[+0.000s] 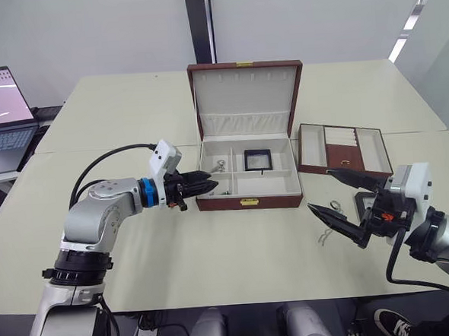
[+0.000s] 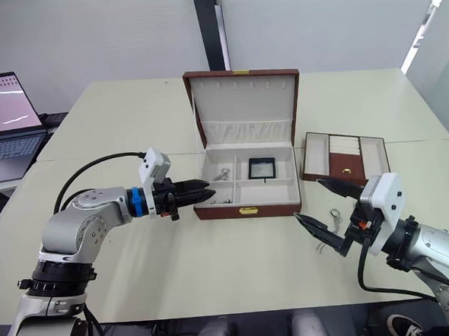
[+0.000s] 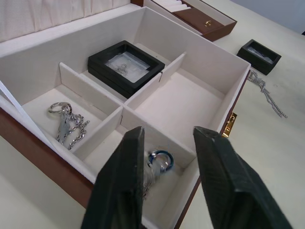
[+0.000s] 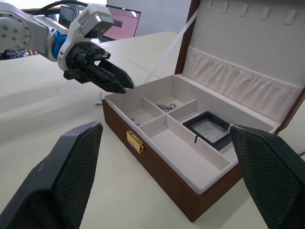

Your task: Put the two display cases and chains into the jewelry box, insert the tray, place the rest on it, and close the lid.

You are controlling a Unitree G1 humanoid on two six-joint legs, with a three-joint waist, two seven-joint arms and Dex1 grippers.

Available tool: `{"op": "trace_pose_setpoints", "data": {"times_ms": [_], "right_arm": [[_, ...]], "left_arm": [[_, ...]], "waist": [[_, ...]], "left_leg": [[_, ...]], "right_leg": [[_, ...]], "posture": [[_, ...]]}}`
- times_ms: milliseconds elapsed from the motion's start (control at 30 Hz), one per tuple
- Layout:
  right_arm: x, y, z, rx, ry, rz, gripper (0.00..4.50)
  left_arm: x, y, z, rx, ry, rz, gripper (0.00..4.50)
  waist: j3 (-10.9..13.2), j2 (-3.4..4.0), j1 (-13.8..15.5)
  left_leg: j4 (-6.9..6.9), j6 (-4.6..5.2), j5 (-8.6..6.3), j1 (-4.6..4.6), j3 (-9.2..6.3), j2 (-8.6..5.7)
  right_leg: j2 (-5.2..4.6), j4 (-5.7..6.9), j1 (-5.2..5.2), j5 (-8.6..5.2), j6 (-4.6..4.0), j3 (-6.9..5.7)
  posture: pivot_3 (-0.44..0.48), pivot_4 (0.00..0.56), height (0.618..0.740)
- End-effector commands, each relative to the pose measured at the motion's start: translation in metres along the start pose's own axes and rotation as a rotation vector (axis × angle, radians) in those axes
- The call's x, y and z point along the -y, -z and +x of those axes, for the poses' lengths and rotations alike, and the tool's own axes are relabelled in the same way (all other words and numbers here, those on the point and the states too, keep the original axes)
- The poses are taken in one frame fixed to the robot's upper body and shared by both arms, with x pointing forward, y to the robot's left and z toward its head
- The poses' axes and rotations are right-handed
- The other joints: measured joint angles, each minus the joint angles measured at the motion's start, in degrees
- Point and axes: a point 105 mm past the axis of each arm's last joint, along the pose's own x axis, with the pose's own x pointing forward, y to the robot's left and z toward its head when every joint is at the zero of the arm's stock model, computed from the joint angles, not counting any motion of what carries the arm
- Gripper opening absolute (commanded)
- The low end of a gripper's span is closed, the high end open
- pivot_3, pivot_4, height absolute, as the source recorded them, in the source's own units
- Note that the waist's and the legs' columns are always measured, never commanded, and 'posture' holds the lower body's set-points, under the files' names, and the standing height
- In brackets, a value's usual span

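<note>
The jewelry box (image 1: 249, 201) stands open mid-table with its lid (image 1: 245, 90) upright. One display case (image 1: 257, 159) lies in a back compartment, beside a chain (image 3: 66, 126) in the neighbouring one. My left gripper (image 1: 213, 185) is open over the box's front-left corner, above a chain with a blue ring (image 3: 159, 160) lying in that compartment. The second display case (image 3: 259, 50) and another chain (image 3: 267, 93) lie on the table right of the box. There my right gripper (image 1: 320, 189) is wide open and empty. The tray (image 1: 344, 148) sits behind it.
An open laptop (image 1: 0, 113) stands on a side table at the far left. The cream table (image 1: 214, 252) has bare room in front of the box and behind the lid.
</note>
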Motion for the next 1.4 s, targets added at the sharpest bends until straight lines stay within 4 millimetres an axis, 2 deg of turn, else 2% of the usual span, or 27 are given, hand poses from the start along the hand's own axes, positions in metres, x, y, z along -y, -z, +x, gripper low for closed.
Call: {"op": "trace_pose_setpoints", "data": {"times_ms": [33, 200, 367, 467, 567, 667, 833, 900, 1067, 1167, 1267, 1400], "right_arm": [[-0.002, -0.009, 0.000, 0.022, -0.015, -0.037, 4.50], [0.000, -0.007, -0.001, 0.010, -0.019, -0.033, 4.50], [0.004, -0.005, -0.003, -0.002, -0.017, -0.030, 4.50], [0.012, -0.004, -0.007, -0.012, 0.002, -0.032, 4.50], [0.031, 0.002, -0.020, -0.038, 0.071, -0.011, 4.50], [0.051, 0.013, -0.035, -0.065, 0.143, 0.010, 4.50], [0.085, 0.035, -0.068, -0.106, 0.286, 0.062, 4.50], [0.098, 0.041, -0.082, -0.098, 0.367, 0.080, 4.50], [0.122, 0.060, -0.108, -0.088, 0.553, 0.101, 4.50], [0.136, 0.076, -0.122, -0.084, 0.688, 0.098, 4.50], [0.149, 0.089, -0.134, -0.079, 0.811, 0.087, 4.50], [0.160, 0.097, -0.144, -0.064, 0.930, 0.063, 4.50]], "left_arm": [[0.001, -0.008, -0.005, 0.036, -0.002, 0.014, 2.89], [0.002, -0.008, -0.006, 0.039, 0.004, 0.009, 4.48], [0.005, -0.012, -0.010, 0.062, 0.017, -0.008, 4.48], [0.005, -0.016, -0.018, 0.079, 0.005, -0.007, 4.48], [0.001, -0.023, -0.036, 0.112, -0.047, -0.013, 4.48], [-0.008, -0.021, -0.055, 0.119, -0.117, -0.022, 4.48], [-0.028, -0.004, -0.090, 0.120, -0.311, -0.035, 4.48], [-0.042, 0.002, -0.112, 0.147, -0.446, -0.049, 4.48], [-0.056, 0.024, -0.155, 0.201, -0.709, -0.088, 4.48], [-0.066, 0.045, -0.186, 0.235, -0.931, -0.111, 4.48], [-0.067, 0.067, -0.207, 0.245, -1.101, -0.123, 4.48], [-0.069, 0.089, -0.227, 0.252, -1.272, -0.135, 4.48]], "waist": [[0.00, 0.00, 0.00], [0.00, -0.01, 0.00], [0.01, -0.01, -0.04], [0.01, -0.01, -0.02], [0.04, -0.01, -0.04], [0.05, 0.00, -0.02], [0.08, 0.04, 0.00], [0.09, 0.04, -0.01], [0.11, 0.06, -0.02], [0.10, 0.06, 0.00], [0.10, 0.07, -0.09], [0.10, 0.07, -0.01]], "left_leg": [[0.00, 0.00, 0.00, 0.00, 0.00, 0.00], [0.00, 0.00, 0.00, 0.00, 0.00, 0.00], [0.00, 0.00, 0.00, 0.00, 0.00, 0.01], [0.00, 0.00, 0.00, 0.00, 0.00, 0.00], [0.00, 0.00, 0.00, 0.00, -0.02, 0.02], [-0.01, 0.00, 0.00, 0.00, -0.02, 0.01], [-0.01, 0.00, 0.00, 0.03, 0.09, 0.02], [-0.02, 0.00, 0.00, 0.03, 0.09, 0.02], [-0.11, 0.00, 0.00, 0.08, 0.06, 0.05], [-0.15, 0.00, 0.00, 0.12, 0.07, 0.04], [-0.23, 0.00, 0.00, 0.19, 0.12, 0.04], [-0.38, -0.02, 0.01, 0.21, 0.14, 0.04]], "right_leg": [[0.00, 0.00, 0.00, 0.00, 0.00, 0.00], [0.00, 0.00, 0.00, 0.00, 0.00, 0.00], [0.00, 0.00, 0.00, 0.00, 0.00, 0.00], [0.00, 0.00, 0.00, 0.00, 0.00, 0.00], [0.00, 0.00, -0.01, 0.00, 0.00, 0.00], [0.00, -0.01, -0.01, 0.00, -0.01, 0.01], [-0.01, -0.01, 0.00, 0.00, -0.01, 0.05], [-0.02, -0.01, -0.01, 0.00, -0.01, 0.05], [-0.06, -0.01, -0.01, 0.00, -0.01, 0.11], [-0.08, -0.01, 0.01, 0.00, -0.01, 0.13], [-0.09, -0.02, 0.00, 0.00, -0.01, 0.21], [-0.10, -0.03, -0.02, 0.00, -0.02, 0.19]], "posture": [[0.000, 0.150, 0.740], [0.000, 0.150, 0.740], [0.000, 0.150, 0.740], [0.000, 0.150, 0.740], [0.000, 0.150, 0.740], [0.000, 0.150, 0.740], [0.000, 0.150, 0.740], [0.000, 0.150, 0.740], [0.000, 0.150, 0.740], [0.000, 0.150, 0.740], [0.000, 0.150, 0.740], [0.000, 0.150, 0.740]]}}
